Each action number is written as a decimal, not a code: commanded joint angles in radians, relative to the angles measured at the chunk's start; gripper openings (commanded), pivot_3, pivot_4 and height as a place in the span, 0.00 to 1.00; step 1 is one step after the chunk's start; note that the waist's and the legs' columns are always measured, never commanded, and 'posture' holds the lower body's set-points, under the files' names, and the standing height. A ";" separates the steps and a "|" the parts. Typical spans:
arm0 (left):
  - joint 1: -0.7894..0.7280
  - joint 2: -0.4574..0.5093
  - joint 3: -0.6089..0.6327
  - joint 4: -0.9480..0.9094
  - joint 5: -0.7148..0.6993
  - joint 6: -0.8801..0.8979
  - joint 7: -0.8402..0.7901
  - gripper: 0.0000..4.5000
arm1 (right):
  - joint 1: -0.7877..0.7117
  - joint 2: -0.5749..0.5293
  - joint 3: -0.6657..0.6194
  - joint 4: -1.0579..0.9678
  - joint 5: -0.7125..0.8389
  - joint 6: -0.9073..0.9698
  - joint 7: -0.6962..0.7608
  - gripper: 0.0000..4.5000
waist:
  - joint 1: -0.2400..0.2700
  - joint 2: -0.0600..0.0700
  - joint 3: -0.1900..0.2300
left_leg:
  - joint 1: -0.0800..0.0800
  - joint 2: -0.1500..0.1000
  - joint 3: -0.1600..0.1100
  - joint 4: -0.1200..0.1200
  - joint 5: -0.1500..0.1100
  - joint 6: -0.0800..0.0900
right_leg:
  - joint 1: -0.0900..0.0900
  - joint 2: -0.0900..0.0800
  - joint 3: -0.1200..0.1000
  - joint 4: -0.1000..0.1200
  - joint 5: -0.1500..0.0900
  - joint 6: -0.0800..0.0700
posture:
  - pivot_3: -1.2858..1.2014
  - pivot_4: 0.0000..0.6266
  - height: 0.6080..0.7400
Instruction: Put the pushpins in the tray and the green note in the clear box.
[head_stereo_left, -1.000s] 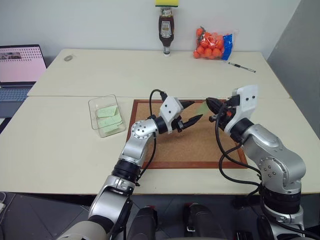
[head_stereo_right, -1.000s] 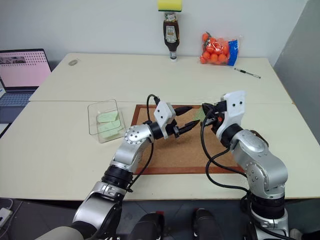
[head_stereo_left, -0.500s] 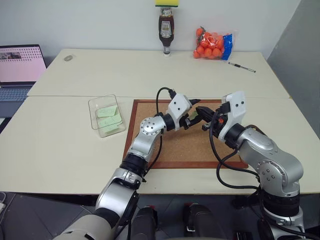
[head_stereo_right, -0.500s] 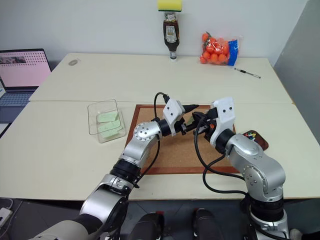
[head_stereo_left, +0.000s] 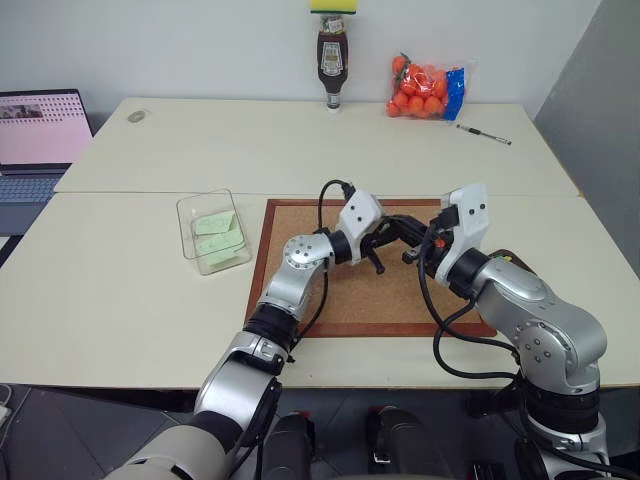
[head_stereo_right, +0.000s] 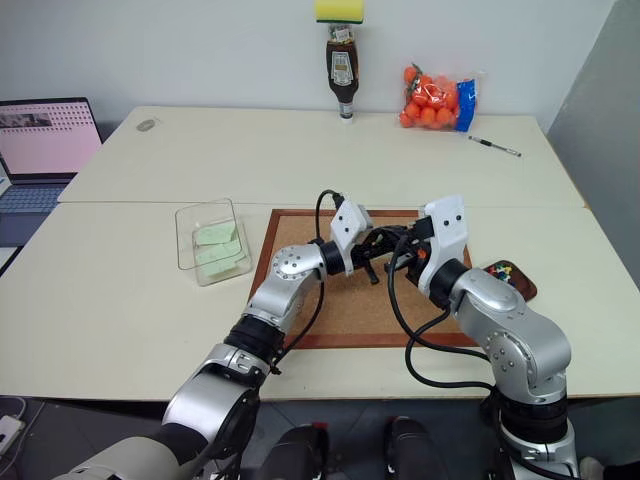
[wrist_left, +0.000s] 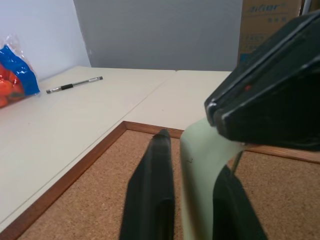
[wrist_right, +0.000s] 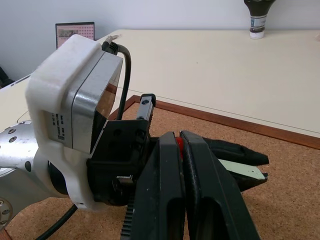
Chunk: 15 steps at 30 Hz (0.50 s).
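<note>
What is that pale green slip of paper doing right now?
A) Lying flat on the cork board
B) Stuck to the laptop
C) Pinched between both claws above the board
C: the green note hangs between the left claw and right claw, over the cork board.

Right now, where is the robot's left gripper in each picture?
Left eye view: the left gripper is mid-picture, over the cork board.
Right eye view: mid-picture again.
Left wrist view: close up, shut on the green note.
Right wrist view: just beyond the right gripper, facing it.
Shared landmark: the cork board.
</note>
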 joint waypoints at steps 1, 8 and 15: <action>-0.013 -0.009 0.032 -0.036 -0.057 0.053 -0.026 0.00 | -0.028 0.006 -0.022 -0.038 0.011 -0.013 -0.013 0.00 | 0.000 0.000 0.000 | 0.000 0.000 0.000 0.000 0.000 0.000 | 0.000 0.000 0.000 0.000 0.000 0.000 | 0.52 0.24 1.00; 0.022 -0.017 0.049 -0.091 -0.114 0.147 -0.051 0.00 | -0.050 0.048 -0.061 -0.019 0.012 -0.029 -0.063 0.00 | 0.000 0.000 0.000 | 0.000 0.000 0.000 0.000 0.000 0.000 | 0.000 0.000 0.000 0.000 0.000 0.000 | 0.52 0.24 1.00; 0.055 -0.032 0.052 -0.150 -0.144 0.213 -0.042 0.00 | -0.069 0.070 -0.103 -0.011 0.009 -0.038 -0.098 0.00 | 0.000 0.000 0.000 | 0.000 0.000 0.000 0.000 0.000 0.000 | 0.000 0.000 0.001 0.000 0.000 0.000 | 0.52 0.24 1.00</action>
